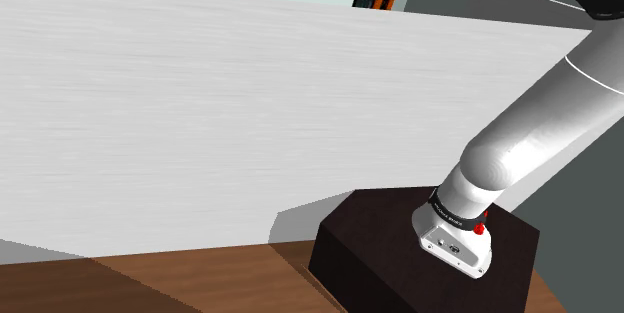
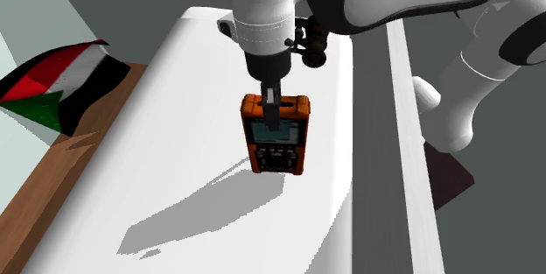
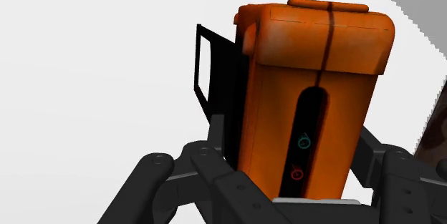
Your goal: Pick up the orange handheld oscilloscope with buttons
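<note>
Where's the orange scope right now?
In the second exterior view, the orange oscilloscope hangs mid-frame, clasped in the gripper, over the white table and nearer that view's right edge of it.

the white arm (image 1: 540,131) climbs from its base (image 1: 455,246) at the shoulder view's lower right, leaning up and toward that view's right edge. in the second exterior view its upper links fold across the top, and the last white link comes straight down with the wrist pointing at the desk. the black hand (image 2: 274,122) hangs vertical below it. its two fingers (image 2: 274,106) are closed against opposite faces of the orange oscilloscope (image 2: 289,154), which the wrist view shows clasped upright between them.
</note>
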Robot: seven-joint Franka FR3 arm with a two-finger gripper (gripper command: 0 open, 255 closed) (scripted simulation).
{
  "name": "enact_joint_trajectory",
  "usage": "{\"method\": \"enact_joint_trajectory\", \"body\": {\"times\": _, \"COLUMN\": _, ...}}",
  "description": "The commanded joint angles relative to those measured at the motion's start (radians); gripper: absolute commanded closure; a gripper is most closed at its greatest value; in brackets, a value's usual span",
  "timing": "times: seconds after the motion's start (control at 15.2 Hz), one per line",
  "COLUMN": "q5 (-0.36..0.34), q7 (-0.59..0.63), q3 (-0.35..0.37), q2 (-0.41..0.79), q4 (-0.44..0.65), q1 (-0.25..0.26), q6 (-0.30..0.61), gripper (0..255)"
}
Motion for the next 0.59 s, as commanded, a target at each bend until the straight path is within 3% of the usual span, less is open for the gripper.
{"method": "enact_joint_trajectory", "body": {"times": 0.0, "q5": 0.003, "q7": 0.003, "q3": -0.002, "q2": 0.011, "q4": 0.048, "q1": 0.000, "q6": -0.035, "gripper": 255}}
{"method": "enact_joint_trajectory", "body": {"times": 0.53, "q5": 0.014, "q7": 0.011, "q3": -0.009, "q2": 0.057, "q4": 0.187, "q1": -0.001, "q6": -0.129, "gripper": 255}}
